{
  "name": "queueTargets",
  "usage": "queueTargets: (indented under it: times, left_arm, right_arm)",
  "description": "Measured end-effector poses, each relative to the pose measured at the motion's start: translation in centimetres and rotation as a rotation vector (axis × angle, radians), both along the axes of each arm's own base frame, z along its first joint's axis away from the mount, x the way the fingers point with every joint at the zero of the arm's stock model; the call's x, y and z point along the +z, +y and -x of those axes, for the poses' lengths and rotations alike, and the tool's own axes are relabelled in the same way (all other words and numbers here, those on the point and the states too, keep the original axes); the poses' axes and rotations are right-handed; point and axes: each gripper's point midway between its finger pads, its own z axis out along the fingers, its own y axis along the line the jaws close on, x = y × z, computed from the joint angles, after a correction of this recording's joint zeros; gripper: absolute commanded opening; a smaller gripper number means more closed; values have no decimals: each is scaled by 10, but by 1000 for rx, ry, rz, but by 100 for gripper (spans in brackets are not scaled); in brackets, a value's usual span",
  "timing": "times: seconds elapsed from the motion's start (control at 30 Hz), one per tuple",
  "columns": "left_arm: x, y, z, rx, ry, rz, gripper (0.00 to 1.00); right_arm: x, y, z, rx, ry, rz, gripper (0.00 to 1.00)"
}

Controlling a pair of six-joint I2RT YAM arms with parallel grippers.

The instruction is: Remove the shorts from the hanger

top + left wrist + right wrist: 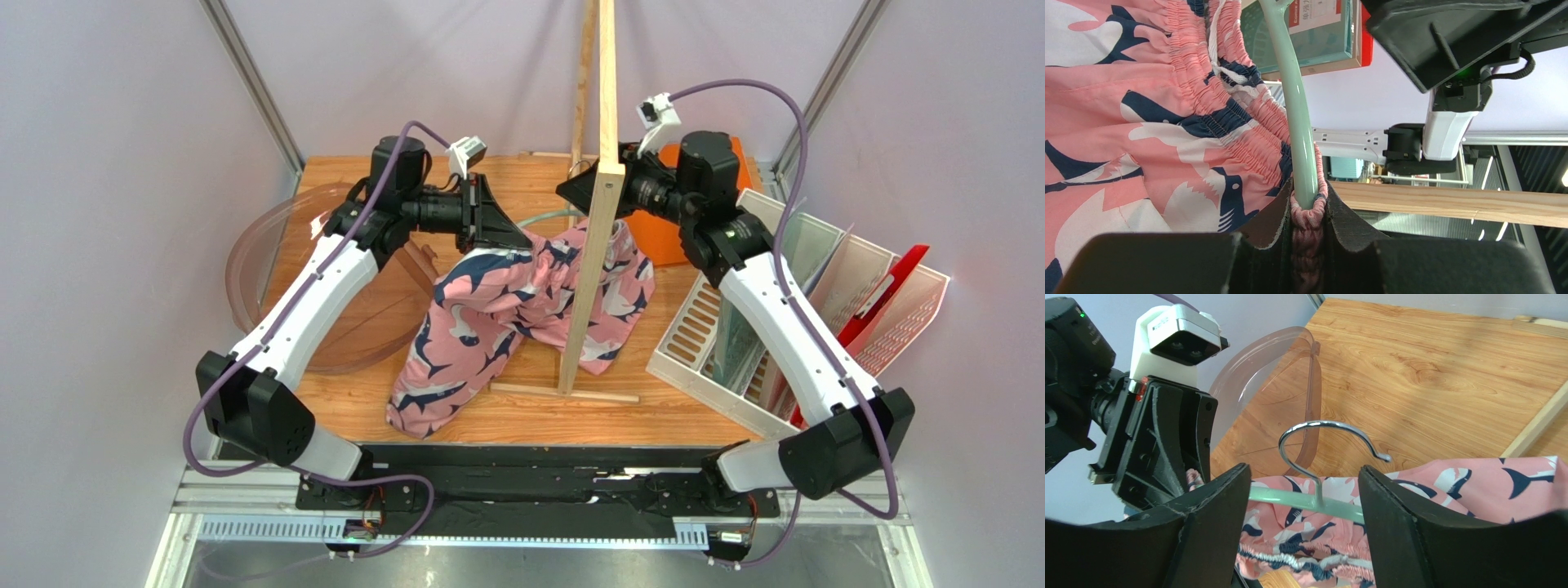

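Observation:
The pink shark-print shorts (515,306) hang from the mint-green hanger (547,217) above the table, their legs trailing onto the wood. My left gripper (493,228) is shut on the gathered waistband where it wraps the hanger's arm end. In the left wrist view the gripper (1310,214) pinches the waistband fold, and the hanger arm (1293,92) rises out of it beside the shorts (1137,122). My right gripper (1304,470) is open, its fingers either side of the hanger bar (1290,498) below the metal hook (1321,425), touching nothing. It sits behind the stand (586,190).
The tall pale wooden stand (601,208) rises in front of the shorts, its base strip (564,392) on the table. A clear pinkish bowl (282,270) lies at the left. A white slotted rack (736,355) stands at the right, an orange board (669,241) behind.

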Motion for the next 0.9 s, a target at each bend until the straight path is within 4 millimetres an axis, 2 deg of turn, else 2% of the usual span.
queueTargets:
  times: [0.1,0.13,0.3,0.4,0.47,0.5,0.57,0.6,0.63,0.7,0.77,0.8,0.9]
  left_arm:
    - [5,-2,2,-7,0,15,0]
    - [7,-2,3,-7,-3,20,0]
    - [19,-3,6,-2,-14,53,0]
    - [18,-4,6,7,8,52,0]
    - [17,-4,6,9,15,51,0]
    - [17,-5,6,12,15,51,0]
    - [17,-6,5,17,14,48,0]
    - [16,-6,4,26,11,44,4]
    - [15,-7,4,29,9,37,17]
    - [13,-5,4,39,-8,10,28]
    - [13,-2,4,62,-41,-47,57]
    - [14,-1,5,71,-60,-70,65]
    - [30,11,5,112,-185,-144,71]
  right_arm:
    - [-5,7,-2,1,-1,7,59]
    - [-8,8,-3,-6,0,10,52]
    - [-27,6,-11,-56,11,26,39]
    - [-28,7,-12,-69,-2,23,33]
    - [-29,8,-11,-77,-9,23,18]
    - [-28,9,-11,-77,-16,21,1]
    - [-25,10,-11,-82,-31,21,0]
    - [-24,13,-9,-74,-33,21,0]
    - [-24,13,-10,-79,-41,30,0]
    - [-26,13,-9,-82,-41,43,0]
    - [-27,14,-8,-87,-34,54,0]
    - [-27,14,-7,-92,-33,62,0]
    - [-27,-1,-11,-155,-26,114,0]
